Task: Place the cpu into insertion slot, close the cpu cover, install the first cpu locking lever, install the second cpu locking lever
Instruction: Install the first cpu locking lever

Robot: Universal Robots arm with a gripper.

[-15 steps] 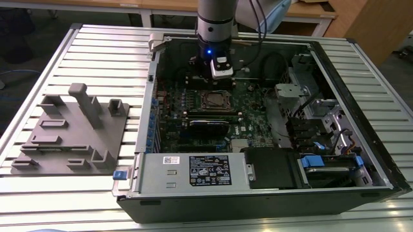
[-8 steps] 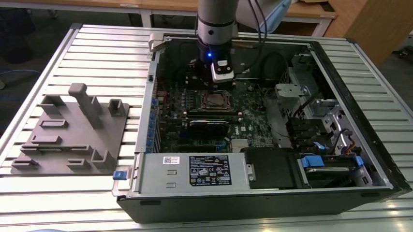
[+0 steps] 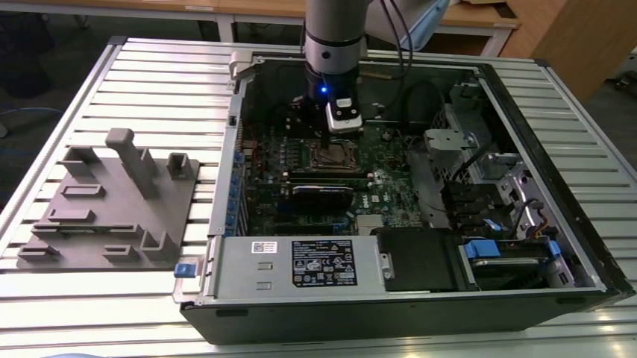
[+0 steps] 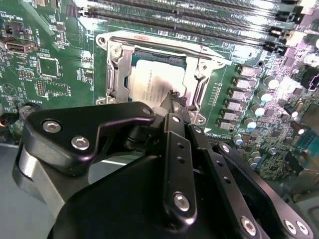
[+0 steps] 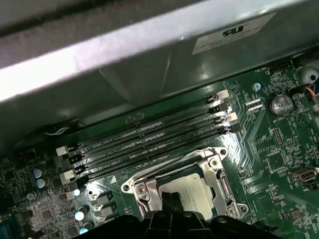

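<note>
Gripper (image 4: pixel 173 99): black metal links with silver screws; the fingertips meet in a narrow point, closed with no visible gap, holding nothing, just above the chip edge.
Cpu (image 4: pixel 157 82): flat square, dull silver-grey top, lying in the socket; seen also in the first wrist view (image 5: pixel 192 191).
Cpu cover (image 4: pixel 197 74): thin shiny metal frame with a square cut-out, lying down around the chip.
Insertion slot (image 3: pixel 333 155): square, silvery rim, on the green motherboard (image 4: pixel 50 64).
Memory slots (image 5: pixel 149 144): long black parallel rows beside the socket.
Computer case (image 3: pixel 557 246): open black metal box on a ribbed table (image 3: pixel 149 74).
</note>
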